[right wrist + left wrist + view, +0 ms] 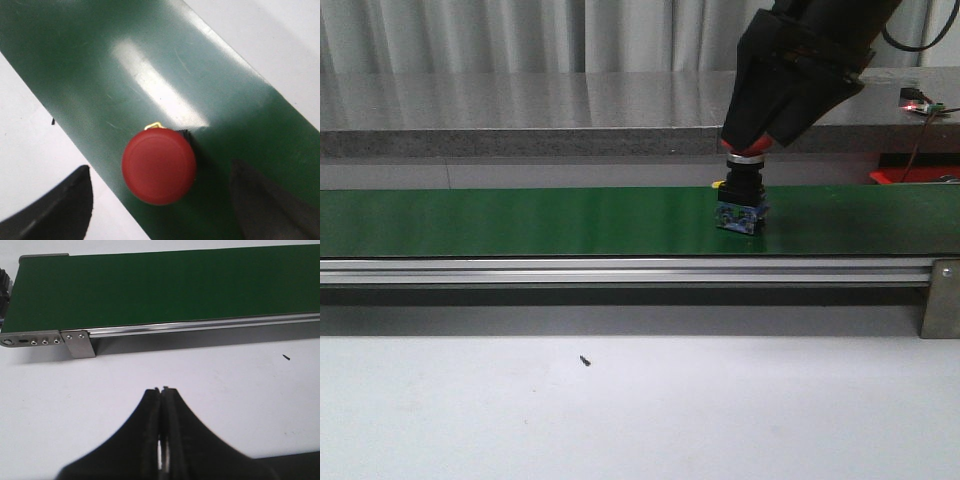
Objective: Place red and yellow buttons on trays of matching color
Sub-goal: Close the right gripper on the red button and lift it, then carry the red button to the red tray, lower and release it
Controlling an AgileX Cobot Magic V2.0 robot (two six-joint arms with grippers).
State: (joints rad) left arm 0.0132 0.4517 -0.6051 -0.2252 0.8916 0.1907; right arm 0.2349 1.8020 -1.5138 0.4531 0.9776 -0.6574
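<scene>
A red button (741, 195) with a black and blue body stands upright on the green conveyor belt (520, 220), right of centre. Its round red cap (159, 166) fills the middle of the right wrist view. My right gripper (748, 142) reaches down to it at a slant, open, one finger on each side of the cap and not touching it. Over the white table in front of the belt (165, 285), my left gripper (161, 390) is shut on nothing. A red flat piece (912, 175) behind the belt at the far right may be the red tray. The yellow button and yellow tray are out of view.
An aluminium rail (620, 270) runs along the belt's front edge, with a bracket (942, 298) at its right end. A grey ledge (520, 110) lies behind the belt, with a small lit circuit board (918, 100) on it. A black speck (585, 360) lies on the white table.
</scene>
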